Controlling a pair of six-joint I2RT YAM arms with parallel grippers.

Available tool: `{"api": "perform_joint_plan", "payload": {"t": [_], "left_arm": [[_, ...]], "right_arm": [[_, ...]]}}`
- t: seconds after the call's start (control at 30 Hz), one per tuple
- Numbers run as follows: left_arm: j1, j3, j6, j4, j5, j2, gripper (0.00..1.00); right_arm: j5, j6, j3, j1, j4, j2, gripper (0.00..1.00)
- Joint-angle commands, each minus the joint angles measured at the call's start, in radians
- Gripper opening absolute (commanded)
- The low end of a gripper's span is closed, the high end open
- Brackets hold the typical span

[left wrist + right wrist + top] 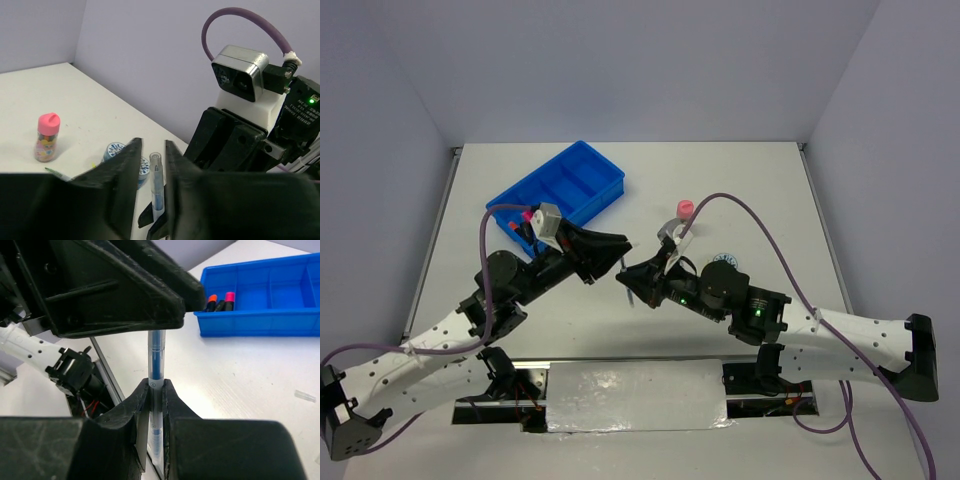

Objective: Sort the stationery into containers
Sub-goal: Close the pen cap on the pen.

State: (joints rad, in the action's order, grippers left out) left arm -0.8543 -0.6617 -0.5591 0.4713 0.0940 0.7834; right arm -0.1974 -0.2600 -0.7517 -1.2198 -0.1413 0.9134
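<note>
seemingly left jaws straddle pen (156, 357); right jaws clamp.

Bright blue tray (585, 172); pink-capped bottle (47, 140); clear pen (156, 360), blue core.

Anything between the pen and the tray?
Nothing visible. The right gripper pinches the pen, whose top sits between the fingers of the left gripper. The table toward the tray looks bare.
</note>
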Motion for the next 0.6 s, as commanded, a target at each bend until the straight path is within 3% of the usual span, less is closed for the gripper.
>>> {"api": "perform_joint_plan", "payload": {"t": [0.0, 0.03, 0.07, 0.17, 0.57], "left_arm": [[-0.003, -0.021, -0.005, 0.04, 0.001, 0.014, 0.28], [-0.005, -0.022, -0.008, 0.035, 0.004, 0.017, 0.25], [-0.005, -0.027, -0.013, 0.029, 0.013, 0.026, 0.14], [-0.003, -0.029, -0.019, 0.021, 0.023, 0.036, 0.01], [-0.021, 0.129, -0.076, 0.078, 0.107, 0.05, 0.0]], "right_arm": [[-0.002, 0.008, -0.051, -0.006, -0.024, 0.005, 0.0], [-0.004, 0.01, -0.054, -0.006, -0.024, 0.005, 0.0], [-0.005, 0.013, -0.058, -0.006, -0.023, 0.008, 0.0], [-0.013, 0.024, -0.08, -0.006, -0.017, 0.016, 0.0], [-0.059, 0.149, -0.343, 0.046, -0.083, 0.047, 0.0]]}}
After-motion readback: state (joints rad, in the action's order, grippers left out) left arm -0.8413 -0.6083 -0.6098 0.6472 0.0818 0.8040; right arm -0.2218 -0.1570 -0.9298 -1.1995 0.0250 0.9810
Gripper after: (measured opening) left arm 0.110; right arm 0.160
